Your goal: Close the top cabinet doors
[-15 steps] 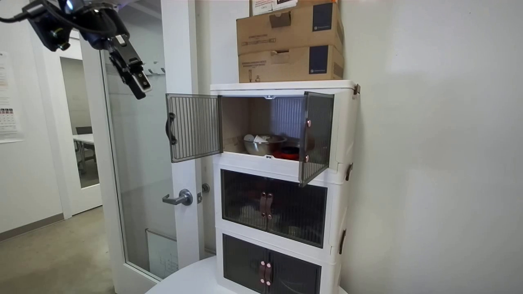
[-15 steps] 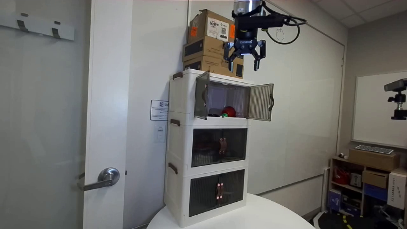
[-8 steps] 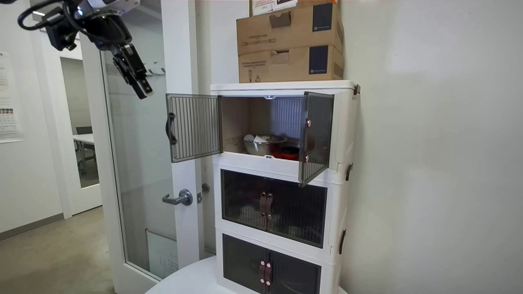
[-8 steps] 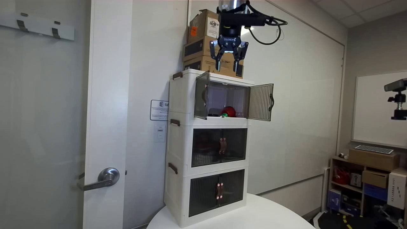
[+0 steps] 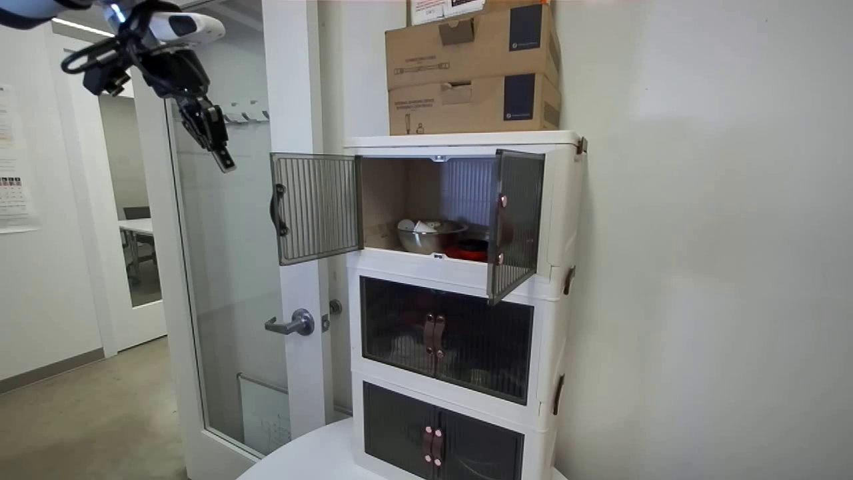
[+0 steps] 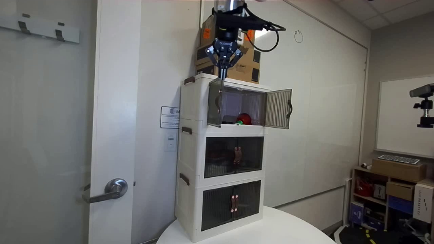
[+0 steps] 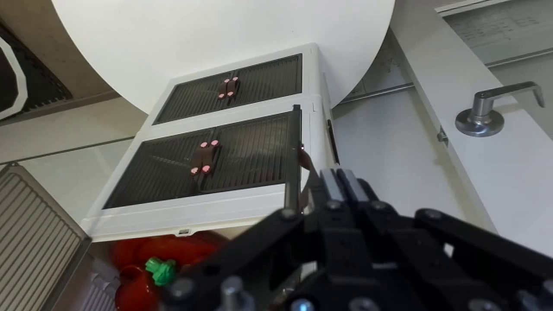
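Both top cabinet doors are swung outward: in an exterior view one smoky panel (image 5: 318,208) juts to the left and its partner (image 5: 520,223) points forward. My gripper (image 5: 228,165) hangs in front of and above the compartment there. From another angle its tips (image 6: 222,77) overlap the upper corner of a panel (image 6: 214,105); contact cannot be told, and the opposite panel (image 6: 278,109) is farther right. In the wrist view the fingers lie together with nothing between them, the gripper (image 7: 341,172) just right of the near panel (image 7: 293,147), seen edge-on. The far panel (image 7: 34,242) appears at lower left.
Cardboard boxes (image 5: 470,67) are stacked on the white cabinet (image 5: 560,213). Inside the top compartment are a metal bowl (image 5: 426,239) and red items (image 7: 142,285). A room door with a metal handle (image 6: 113,191) stands beside it. Below is a round white table (image 6: 288,230).
The gripper's fingers have come together from wide apart. The arm has travelled toward the near panel, leftward in an exterior view. Both cabinet doors stay where they were.
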Motion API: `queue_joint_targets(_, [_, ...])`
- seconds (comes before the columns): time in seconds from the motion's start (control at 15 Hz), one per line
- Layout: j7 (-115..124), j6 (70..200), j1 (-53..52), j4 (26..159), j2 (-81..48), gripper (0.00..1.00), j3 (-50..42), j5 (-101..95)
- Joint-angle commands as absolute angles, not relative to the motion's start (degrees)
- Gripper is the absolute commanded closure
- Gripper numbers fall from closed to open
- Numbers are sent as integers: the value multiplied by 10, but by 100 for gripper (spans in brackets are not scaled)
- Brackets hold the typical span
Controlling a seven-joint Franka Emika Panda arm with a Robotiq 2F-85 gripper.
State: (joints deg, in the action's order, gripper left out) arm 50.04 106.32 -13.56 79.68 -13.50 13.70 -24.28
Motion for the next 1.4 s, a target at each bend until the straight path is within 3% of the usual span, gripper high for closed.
queue_joint_targets(0.0, [519, 1059, -173, 725, -194, 100, 105, -260])
queue_joint_targets(0.67, [771, 1150, -259, 705, -303, 100, 53, -500])
queue_joint_targets(1.33, [1019, 1090, -321, 719, -352, 100, -24, -733])
